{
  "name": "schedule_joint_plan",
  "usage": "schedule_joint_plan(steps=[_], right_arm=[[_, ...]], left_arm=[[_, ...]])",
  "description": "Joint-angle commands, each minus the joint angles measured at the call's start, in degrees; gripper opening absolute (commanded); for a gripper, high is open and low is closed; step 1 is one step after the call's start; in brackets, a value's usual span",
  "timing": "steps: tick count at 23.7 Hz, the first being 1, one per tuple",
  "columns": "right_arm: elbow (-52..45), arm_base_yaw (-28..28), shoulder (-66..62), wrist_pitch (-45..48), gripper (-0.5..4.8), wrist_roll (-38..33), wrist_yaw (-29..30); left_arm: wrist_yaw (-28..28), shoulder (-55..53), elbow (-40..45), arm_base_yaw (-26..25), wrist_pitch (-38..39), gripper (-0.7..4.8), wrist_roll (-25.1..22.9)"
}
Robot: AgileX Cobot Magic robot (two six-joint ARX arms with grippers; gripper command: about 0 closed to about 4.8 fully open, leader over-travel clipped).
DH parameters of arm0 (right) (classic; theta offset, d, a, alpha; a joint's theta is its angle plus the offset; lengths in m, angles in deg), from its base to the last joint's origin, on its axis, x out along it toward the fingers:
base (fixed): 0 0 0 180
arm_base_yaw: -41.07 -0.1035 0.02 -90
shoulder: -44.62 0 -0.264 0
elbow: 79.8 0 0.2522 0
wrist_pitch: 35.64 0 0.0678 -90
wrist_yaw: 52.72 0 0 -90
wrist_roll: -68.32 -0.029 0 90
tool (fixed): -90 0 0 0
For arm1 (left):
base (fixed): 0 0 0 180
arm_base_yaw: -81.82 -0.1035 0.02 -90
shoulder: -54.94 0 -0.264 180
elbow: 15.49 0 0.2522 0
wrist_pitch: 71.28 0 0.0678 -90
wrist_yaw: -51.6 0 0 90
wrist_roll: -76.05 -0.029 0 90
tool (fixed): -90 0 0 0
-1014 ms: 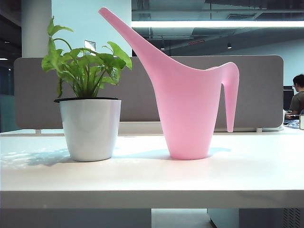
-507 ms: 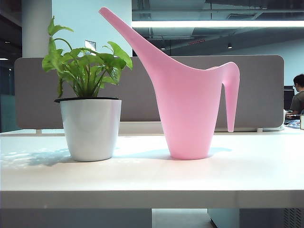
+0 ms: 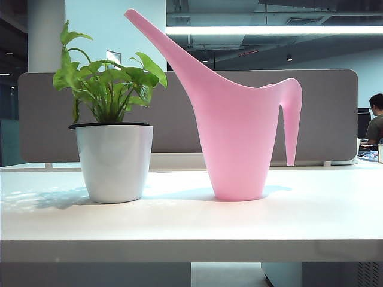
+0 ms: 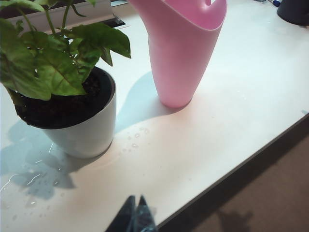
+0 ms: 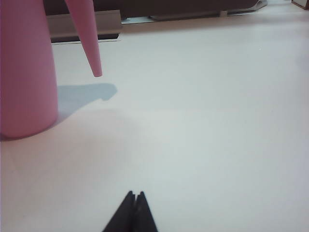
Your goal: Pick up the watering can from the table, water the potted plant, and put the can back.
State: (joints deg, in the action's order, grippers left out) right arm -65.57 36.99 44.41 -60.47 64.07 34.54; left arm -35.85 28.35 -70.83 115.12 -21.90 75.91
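On the table: one wide flat white tabletop (image 3: 311, 209) with a thick front edge carries both task things; small water drops lie on it near the pot in the left wrist view.
Watering can, look: one large smooth pink plastic watering can (image 3: 236, 140) with a body that narrows toward its base, a long slender pointed spout rising up and toward the plant, and a thin curved handle whose lower end hangs free above the table.
Watering can, place: upright on the table, right of the pot in the exterior view, near it but apart; no gripper touches it.
Watering can, wrist views: the left wrist view shows its open top and tapered body (image 4: 186, 53); the right wrist view shows part of its body (image 5: 24, 72) and the free handle tip.
Potted plant: one bright green leafy plant in a round tapered glossy white pot with a black rim (image 3: 114, 161), upright on the table, dark soil visible from above (image 4: 72, 111).
Left gripper: one, (image 4: 135, 212), dark fingertips pressed together with nothing between them, hovering over the table's front edge, apart from pot and can.
Right gripper: one, (image 5: 134, 205), dark fingertips together and empty, low over bare table, well apart from the can's handle side.
Background: one grey divider panel (image 3: 335, 113) behind the table; one seated person (image 3: 376, 119) at the far right edge.
Count: one can, one potted plant, one table, two grippers.
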Motion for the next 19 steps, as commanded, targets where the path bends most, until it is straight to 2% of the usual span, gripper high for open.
schedule_joint_plan(steps=[1, 12, 15, 17, 19], right_arm=[[-0.4, 0.0, 0.0, 0.8, -0.05, 0.1, 0.1], [-0.4, 0.0, 0.1, 0.8, -0.05, 0.1, 0.1], [-0.4, 0.0, 0.1, 0.8, -0.05, 0.1, 0.1], [-0.4, 0.0, 0.0, 0.8, -0.05, 0.1, 0.1], [-0.4, 0.0, 0.1, 0.8, -0.05, 0.1, 0.1]], left_arm=[[0.0, 0.0, -0.2, 0.0, -0.5, 0.03, 0.2], [0.0, 0.9, -0.2, -0.3, -0.6, 0.03, 0.1], [0.5, 3.7, 0.4, -4.1, -1.6, 0.03, -0.2], [0.6, 7.1, 3.1, -8.0, -2.4, 0.03, 1.3], [2.6, 10.6, 8.9, -12.1, -7.5, 0.03, 1.0]])
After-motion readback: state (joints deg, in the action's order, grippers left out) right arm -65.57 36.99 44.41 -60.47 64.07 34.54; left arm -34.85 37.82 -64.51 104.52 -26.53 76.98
